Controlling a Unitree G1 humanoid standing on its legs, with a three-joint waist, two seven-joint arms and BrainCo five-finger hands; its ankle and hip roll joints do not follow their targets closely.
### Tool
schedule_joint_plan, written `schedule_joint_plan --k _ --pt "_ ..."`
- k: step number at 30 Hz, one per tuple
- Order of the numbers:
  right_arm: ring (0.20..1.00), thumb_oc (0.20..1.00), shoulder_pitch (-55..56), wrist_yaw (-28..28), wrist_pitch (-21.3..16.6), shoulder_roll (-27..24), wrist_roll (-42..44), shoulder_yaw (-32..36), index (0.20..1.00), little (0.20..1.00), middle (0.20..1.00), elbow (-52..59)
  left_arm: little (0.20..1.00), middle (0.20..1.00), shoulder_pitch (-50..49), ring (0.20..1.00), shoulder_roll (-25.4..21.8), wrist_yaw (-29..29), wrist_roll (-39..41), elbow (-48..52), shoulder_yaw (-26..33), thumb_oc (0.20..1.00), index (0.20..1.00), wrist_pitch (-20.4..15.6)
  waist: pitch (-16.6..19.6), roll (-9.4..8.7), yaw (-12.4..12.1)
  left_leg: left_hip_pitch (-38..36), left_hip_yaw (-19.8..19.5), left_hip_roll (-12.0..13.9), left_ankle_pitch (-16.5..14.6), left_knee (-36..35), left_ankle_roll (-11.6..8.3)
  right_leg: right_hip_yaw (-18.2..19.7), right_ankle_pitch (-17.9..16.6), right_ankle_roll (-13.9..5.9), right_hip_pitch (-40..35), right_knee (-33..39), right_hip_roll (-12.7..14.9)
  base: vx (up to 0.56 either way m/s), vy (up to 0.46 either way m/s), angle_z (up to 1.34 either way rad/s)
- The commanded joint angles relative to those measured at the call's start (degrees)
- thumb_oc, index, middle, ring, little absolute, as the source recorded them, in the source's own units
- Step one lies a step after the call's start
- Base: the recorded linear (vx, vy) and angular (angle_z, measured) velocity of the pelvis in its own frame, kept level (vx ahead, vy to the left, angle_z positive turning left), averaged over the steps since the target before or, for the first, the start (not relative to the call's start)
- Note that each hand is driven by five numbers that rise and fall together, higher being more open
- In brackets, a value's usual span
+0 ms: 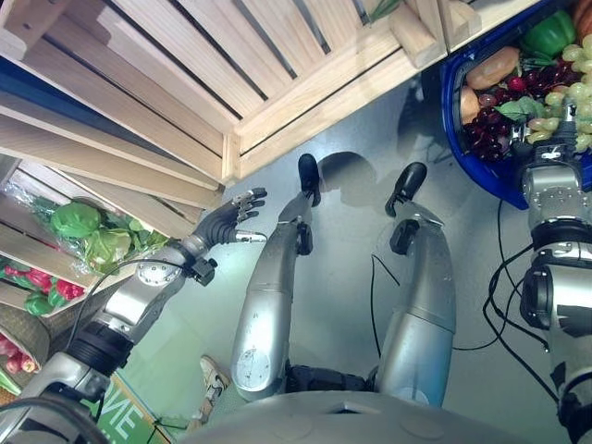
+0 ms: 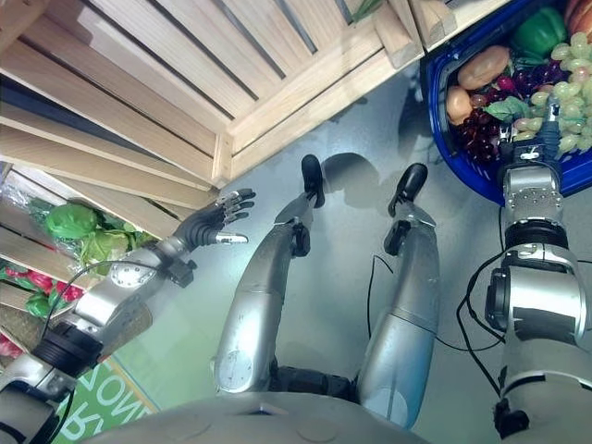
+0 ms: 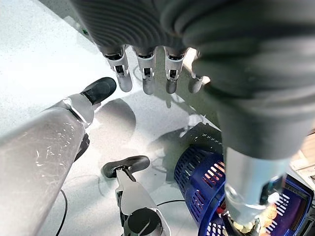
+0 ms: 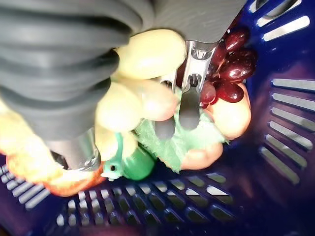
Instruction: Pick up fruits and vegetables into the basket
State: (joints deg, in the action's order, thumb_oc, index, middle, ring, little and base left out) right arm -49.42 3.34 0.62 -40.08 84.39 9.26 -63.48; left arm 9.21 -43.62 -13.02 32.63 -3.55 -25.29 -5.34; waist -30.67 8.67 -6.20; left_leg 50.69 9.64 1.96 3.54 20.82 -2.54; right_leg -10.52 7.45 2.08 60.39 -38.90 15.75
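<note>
The blue basket [image 1: 460, 129] hangs at the upper right and holds dark red grapes [image 1: 499, 125], a green pepper [image 1: 548, 32], a tan potato-like piece [image 1: 493, 67] and green grapes [image 1: 572, 91]. My right hand [image 4: 189, 105] reaches into it. The pale green grapes [image 4: 147, 54] lie between its thumb and curled fingers, above a green leaf [image 4: 172, 142] and the dark grapes [image 4: 231, 64]. My left hand [image 1: 236, 217] is held out over the grey floor below the wooden shelf. Its fingers [image 3: 147, 73] are straight and hold nothing. The basket [image 3: 197, 182] shows beyond them.
Slatted wooden crates [image 1: 231, 74] run across the top and left. On the lower left shelves lie bagged green lettuces [image 1: 92, 236] and red vegetables [image 1: 42, 277]. Grey floor [image 1: 351, 120] lies between the shelf and the basket.
</note>
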Motion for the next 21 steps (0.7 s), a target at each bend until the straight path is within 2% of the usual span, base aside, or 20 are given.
schedule_joint_plan --k 1,4,7,9,11,15,17,18,19,21 --pt "1.0 1.0 2.13 1.13 -4.86 -9.07 -1.34 -0.95 1.0 1.0 1.0 0.64 1.0 1.0 -2.85 1.0 4.38 0.11 1.14 1.93 -3.03 1.0 1.0 -2.22 0.87 11.93 2.04 0.75 -0.7 1.18 -2.84 1.74 -0.49 1.7 0.05 -5.09 -1.21 1.37 -2.84 -0.07 0.008 0.02" --pt "1.0 1.0 2.63 5.95 -10.81 -8.49 -10.09 -0.69 1.0 1.0 1.0 1.04 1.0 1.0 -3.63 1.0 5.15 -0.75 1.59 1.42 -2.45 1.0 1.0 -3.03 0.87 11.79 1.95 -0.13 -0.2 1.27 -1.76 0.4 -0.31 0.41 -1.13 -4.6 -2.43 3.12 -3.12 -0.04 0.052 -0.01" --pt "1.0 1.0 3.51 13.55 -12.48 -7.72 -17.52 -0.86 1.0 1.0 1.0 2.23 1.0 1.0 -4.78 1.0 6.37 -1.35 0.86 0.88 -2.24 1.0 1.0 -3.61 0.87 11.44 2.08 -2.12 0.1 1.25 -1.55 -0.62 -0.48 -0.14 -1.45 -4.58 -4.71 4.51 -3.46 -0.01 0.072 -0.05" --pt "1.0 1.0 4.53 17.99 -12.19 -6.97 -22.36 -1.08 1.0 1.0 1.0 3.13 1.0 1.0 -5.51 1.0 6.94 -1.85 0.23 0.38 -1.97 1.0 1.0 -4.16 0.87 11.01 2.18 -3.49 0.22 1.23 -1.51 -1.24 -0.52 -0.63 -1.58 -4.53 -6.35 5.24 -3.71 -0.01 0.078 -0.06" --pt "1.0 1.0 7.96 22.14 -12.16 -5.18 -30.09 -1.18 1.0 1.0 1.0 4.43 1.0 1.0 -7.11 1.0 7.63 -2.76 -0.63 -0.32 -1.68 1.0 1.0 -5.41 0.87 9.9 2.47 -6.96 0.4 1.2 -1.62 -2.34 -0.43 -1.3 -1.52 -4.4 -10.23 6.36 -4.19 -0.02 0.115 -0.02" --pt "1.0 1.0 14.64 21.31 -11.51 -0.79 -34.53 -3.41 1.0 1.0 1.0 8.99 1.0 1.0 -9.45 1.0 8.75 -3.48 -1.1 -2.5 -1.2 1.0 1.0 -6.8 0.87 7.05 3.28 -12.76 0.32 1.47 -1.82 -3.99 -0.1 -2.23 -1.82 -4.4 -16.36 8.47 -4.91 0.0 0.086 -0.05" --pt "1.0 1.0 17.53 19.75 -11.17 0.67 -34.33 -4.08 1.0 1.0 1.0 10.42 1.0 1.0 -10.53 1.0 8.96 -3.17 -1.49 -3.37 -1.37 1.0 1.0 -7.31 0.87 5.88 3.69 -15.66 -0.28 1.45 -3.21 -4.13 -0.51 -1.79 -0.63 -5.03 -19.33 8.75 -5.13 0.02 0.063 -0.07" --pt "1.0 1.0 19.15 18.62 -11.32 1.97 -35.08 -4.54 1.0 1.0 1.0 11.55 1.0 1.0 -10.67 1.0 9.21 -2.98 -2.05 -3.89 -0.92 1.0 1.0 -7.55 0.87 5.14 3.83 -15.82 0.15 1.75 -1.88 -4.87 -0.03 -2.56 -2.3 -4.54 -19.77 10.01 -5.34 -0.06 0.051 -0.06" --pt "1.0 1.0 23.08 17.61 -12.13 4.74 -36.26 -6.72 1.0 1.0 1.0 14.61 1.0 1.0 -11.33 1.0 9.73 -2.09 -3.13 -5.08 -0.48 1.0 1.0 -7.36 0.87 3.15 4.35 -18.93 -0.04 1.94 -1.9 -5.93 0.09 -2.58 -2.96 -4.9 -23.33 11.98 -6.0 -0.06 0.034 -0.03" --pt "1.0 1.0 27.19 16.05 -13.76 7.53 -38.16 -8.94 1.0 1.0 1.0 17.75 1.0 1.0 -12.16 1.0 10.2 -0.7 -4.11 -7.18 -0.08 1.0 1.0 -7.95 0.87 0.81 4.92 -22.36 -0.03 2.47 -1.95 -7.25 0.17 -2.62 -3.77 -5.4 -27.1 14.04 -6.35 0.02 0.032 -0.06"
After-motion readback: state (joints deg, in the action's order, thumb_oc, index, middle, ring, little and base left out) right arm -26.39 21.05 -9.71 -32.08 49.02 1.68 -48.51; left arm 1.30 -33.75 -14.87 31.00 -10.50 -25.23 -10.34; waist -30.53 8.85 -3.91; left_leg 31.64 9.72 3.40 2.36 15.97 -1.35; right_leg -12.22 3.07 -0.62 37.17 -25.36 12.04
